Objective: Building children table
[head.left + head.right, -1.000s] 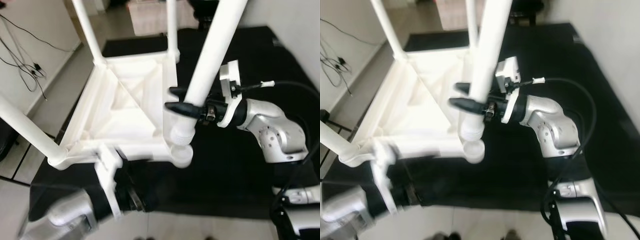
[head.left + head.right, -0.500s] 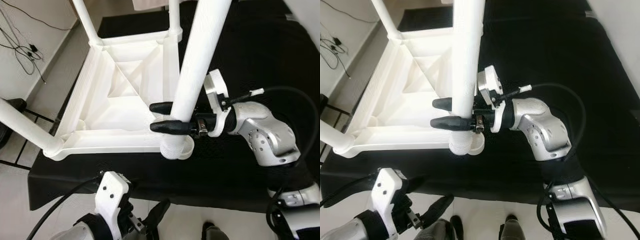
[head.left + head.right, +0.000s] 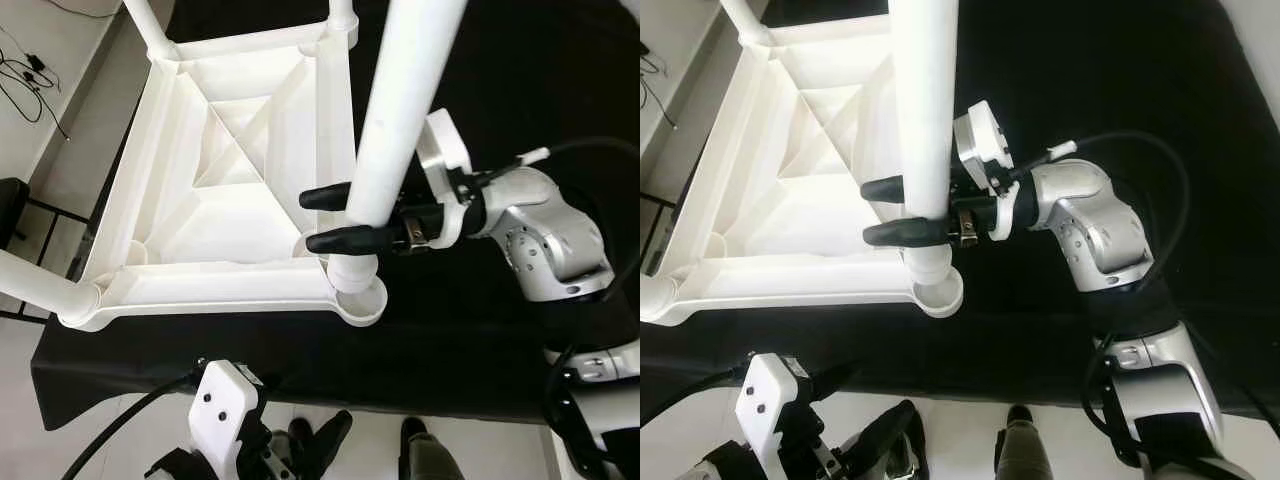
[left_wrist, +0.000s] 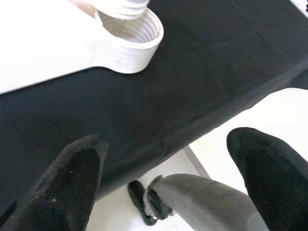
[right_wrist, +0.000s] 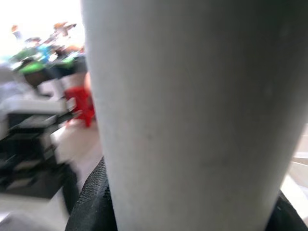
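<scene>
Head views: the right gripper (image 3: 340, 215) pinches the white table leg (image 3: 400, 120), its long axis upright, threaded end down at the upturned tabletop's (image 3: 230, 200) corner socket (image 3: 358, 300). Left wrist view: the left gripper (image 4: 163, 173), fingers spread, hangs at the black mat's edge.

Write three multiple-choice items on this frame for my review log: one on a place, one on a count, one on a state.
1. Where is the right gripper?
A. Around the white table leg, above the corner socket
B. On the floor
C. Inside the tabletop's centre

2. How many legs already stand fitted in other corners?
A. None
B. Three
C. Six

3. How are the left gripper's fingers?
A. Spread, holding nothing
B. Clamped on the leg
C. Holding a screw

Answers: 1 A, both fingers flank the leg; 2 B, three legs rise from corners; 3 A, the wrist view shows fingers apart over the black cloth's edge.
</scene>
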Available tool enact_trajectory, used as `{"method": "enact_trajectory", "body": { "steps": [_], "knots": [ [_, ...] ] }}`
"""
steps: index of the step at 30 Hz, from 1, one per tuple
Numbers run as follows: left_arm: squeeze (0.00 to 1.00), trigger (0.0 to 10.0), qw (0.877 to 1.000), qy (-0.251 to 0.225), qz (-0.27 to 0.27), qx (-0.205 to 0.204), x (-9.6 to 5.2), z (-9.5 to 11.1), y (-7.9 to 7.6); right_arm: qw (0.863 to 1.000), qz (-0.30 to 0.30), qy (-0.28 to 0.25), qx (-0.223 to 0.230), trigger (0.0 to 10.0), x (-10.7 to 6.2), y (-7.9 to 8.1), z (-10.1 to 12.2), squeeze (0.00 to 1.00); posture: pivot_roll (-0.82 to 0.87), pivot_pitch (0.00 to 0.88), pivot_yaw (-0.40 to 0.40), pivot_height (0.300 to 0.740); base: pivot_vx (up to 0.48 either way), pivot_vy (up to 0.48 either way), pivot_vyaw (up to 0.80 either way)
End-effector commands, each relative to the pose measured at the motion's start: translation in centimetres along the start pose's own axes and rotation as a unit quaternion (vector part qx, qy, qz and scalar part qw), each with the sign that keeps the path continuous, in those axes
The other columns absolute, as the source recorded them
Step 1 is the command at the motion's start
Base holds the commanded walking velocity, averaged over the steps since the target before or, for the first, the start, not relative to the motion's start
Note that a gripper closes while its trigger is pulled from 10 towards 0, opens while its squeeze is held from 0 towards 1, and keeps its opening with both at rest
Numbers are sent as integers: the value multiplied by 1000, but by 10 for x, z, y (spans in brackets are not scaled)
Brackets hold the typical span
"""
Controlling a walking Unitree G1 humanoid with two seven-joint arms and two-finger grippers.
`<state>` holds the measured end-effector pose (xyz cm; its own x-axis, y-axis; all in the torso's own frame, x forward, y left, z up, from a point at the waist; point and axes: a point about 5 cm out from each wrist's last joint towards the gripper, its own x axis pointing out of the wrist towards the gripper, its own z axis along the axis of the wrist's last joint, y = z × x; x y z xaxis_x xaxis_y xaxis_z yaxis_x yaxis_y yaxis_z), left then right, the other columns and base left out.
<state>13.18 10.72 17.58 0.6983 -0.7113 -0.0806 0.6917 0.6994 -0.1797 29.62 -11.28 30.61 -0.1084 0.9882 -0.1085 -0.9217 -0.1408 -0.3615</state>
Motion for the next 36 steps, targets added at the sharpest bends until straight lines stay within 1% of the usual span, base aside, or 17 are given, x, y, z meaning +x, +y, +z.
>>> {"method": "enact_trajectory", "body": {
  "steps": [1,3,4,5,6,7,9,13,15,18,20,21,24,26,28,33,36],
  "knots": [
    [0,10000,1000,-4,-8,-7,-2,1,-5,998,29,26,38,10000,6,9,-20,0,28,444,143,740,0,0,0],
    [0,10000,1000,-6,-10,-10,-2,2,-6,997,63,28,43,10000,4,13,-18,0,31,453,141,740,0,0,0],
    [0,10000,1000,-6,-10,-10,-2,2,-6,997,63,28,43,10000,4,13,-18,0,31,453,141,740,0,0,0],
    [0,10000,1000,-7,-10,-11,-3,2,-6,995,79,30,44,10000,3,15,-16,0,31,452,138,740,0,0,0],
    [0,10000,1000,-7,-10,-11,-3,2,-6,995,79,30,44,10000,3,15,-16,0,31,452,138,740,0,0,0],
    [0,10000,1000,-9,-9,-11,-3,2,-6,994,91,32,46,10000,2,16,-15,0,29,453,137,740,0,0,0],
    [0,10000,1000,-9,-9,-11,-3,2,-6,994,91,32,46,10000,2,16,-15,0,29,453,137,740,0,0,0],
    [0,10000,1000,-13,-8,-10,-2,2,-7,991,111,58,35,10000,2,14,-16,0,26,452,131,740,0,0,0],
    [0,10000,1000,-13,-8,-10,-2,2,-7,991,111,58,35,10000,2,14,-16,0,26,452,131,740,0,0,0],
    [0,10000,1000,-16,-8,-9,-1,3,-7,989,128,78,19,10000,9,13,-19,0,22,453,126,740,0,0,0],
    [0,10000,1000,-16,-8,-9,-1,3,-7,989,128,78,19,10000,9,13,-19,0,22,453,126,740,0,0,0],
    [0,10000,1000,-19,-9,-9,0,3,-7,988,136,75,17,10000,16,12,-20,0,20,454,123,740,0,0,0],
    [0,10000,1000,-19,-9,-9,0,3,-7,988,138,73,16,10000,19,12,-20,0,20,454,123,740,0,0,0],
    [0,10000,1000,-22,-10,-11,1,4,-7,989,132,61,13,10000,26,5,-19,0,18,455,116,740,0,0,0],
    [0,10000,1000,-22,-10,-11,1,4,-7,989,132,61,13,10000,26,5,-19,0,18,455,116,740,0,0,0],
    [0,10000,1000,-25,-12,-11,2,4,-9,993,110,54,3,10000,34,-7,-17,0,16,454,109,740,0,0,0],
    [0,10000,1000,-26,-12,-11,2,4,-9,993,102,56,1,10000,35,-10,-17,0,13,454,106,740,0,0,0]
  ]
}}
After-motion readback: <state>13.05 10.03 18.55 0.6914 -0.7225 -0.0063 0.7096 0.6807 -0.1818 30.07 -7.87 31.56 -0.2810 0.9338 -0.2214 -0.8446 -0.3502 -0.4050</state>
